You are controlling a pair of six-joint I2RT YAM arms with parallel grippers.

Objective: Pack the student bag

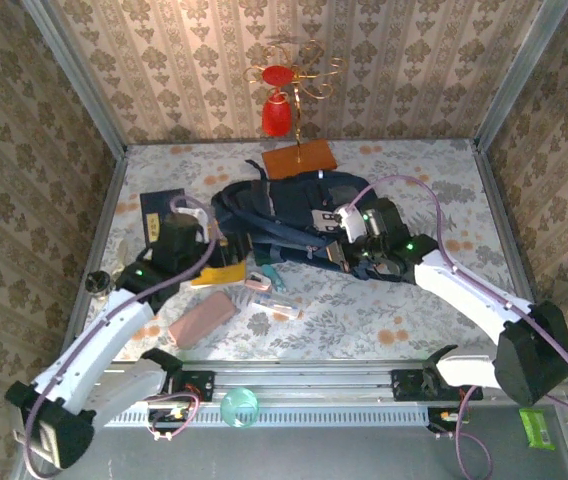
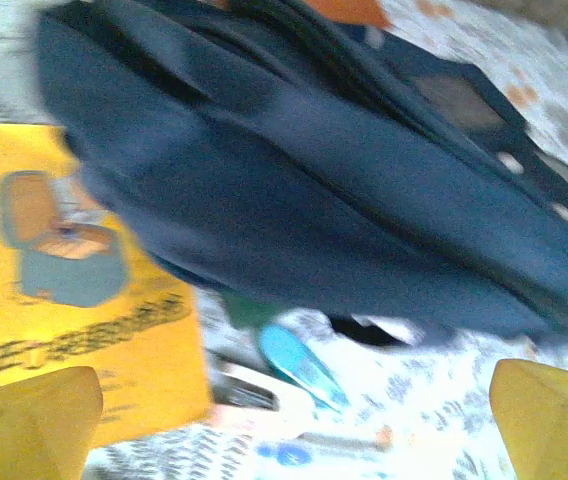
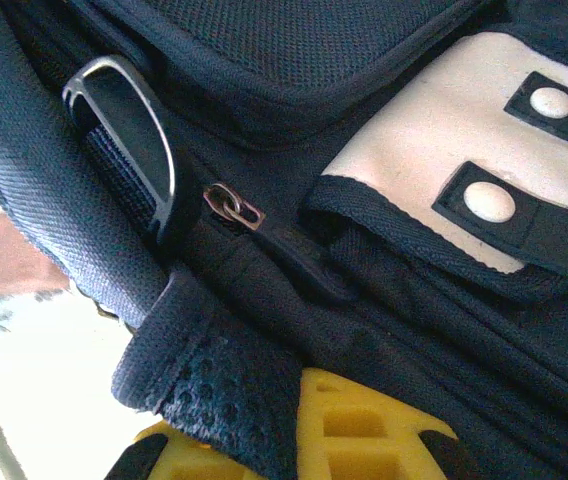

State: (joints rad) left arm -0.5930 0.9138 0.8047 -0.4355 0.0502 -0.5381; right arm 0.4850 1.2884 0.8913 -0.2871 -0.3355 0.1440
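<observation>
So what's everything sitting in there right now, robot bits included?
student bag: one, dark navy with white patches, centre
ornament: one, red with gold wire, back middle
base: one, orange, under the ornament
flat book: one, dark blue, back left
booklet: one, yellow, by the bag's left side
case: one, pink, front left
ball: one, green, near edge, middle
packet: one, green, near right corner
left end effector: one, yellow, open, above booklet and bag
right end effector: one, yellow, shut, against the bag
</observation>
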